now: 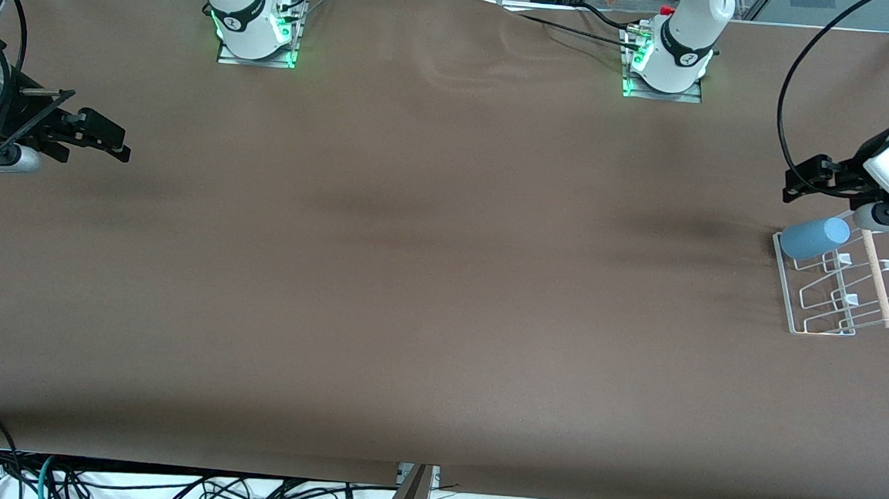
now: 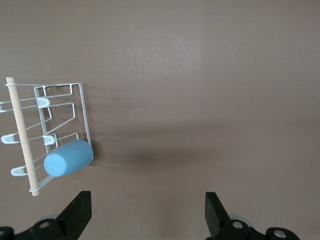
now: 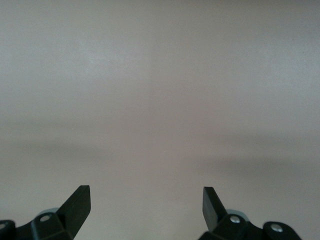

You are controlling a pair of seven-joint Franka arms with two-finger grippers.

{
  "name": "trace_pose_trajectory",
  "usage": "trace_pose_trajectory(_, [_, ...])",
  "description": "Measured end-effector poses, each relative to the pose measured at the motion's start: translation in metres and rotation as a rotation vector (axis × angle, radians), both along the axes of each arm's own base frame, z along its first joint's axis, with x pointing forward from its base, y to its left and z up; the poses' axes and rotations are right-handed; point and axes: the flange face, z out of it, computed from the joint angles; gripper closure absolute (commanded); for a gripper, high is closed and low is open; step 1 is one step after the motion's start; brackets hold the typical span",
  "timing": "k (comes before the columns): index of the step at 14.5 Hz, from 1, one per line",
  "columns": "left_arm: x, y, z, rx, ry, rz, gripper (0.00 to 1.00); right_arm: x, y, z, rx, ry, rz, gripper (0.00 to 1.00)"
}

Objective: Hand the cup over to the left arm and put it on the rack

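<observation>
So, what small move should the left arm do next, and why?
Probably only a small retreat of the left gripper toward its base. The cup already lies tilted on the rack, the left gripper is open and empty beside the rack, and the right gripper waits open at its table end.

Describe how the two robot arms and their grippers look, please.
Both arms are white with black joint rings and green-lit bases. The left gripper is black with a white boxy wrist and a looping black cable. The right gripper is black, on a silver wrist with a blue accent.
</observation>
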Motion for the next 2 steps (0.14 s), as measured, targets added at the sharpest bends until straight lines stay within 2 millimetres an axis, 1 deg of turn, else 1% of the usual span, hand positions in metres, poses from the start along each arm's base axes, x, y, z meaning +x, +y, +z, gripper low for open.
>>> trace_pose_trajectory(2, [-0.0046,-0.0040,-0.0011,0.001,-0.021,0.004,0.00,0.0001,0.0000,-0.0001,0.000,0.000,0.000,0.01])
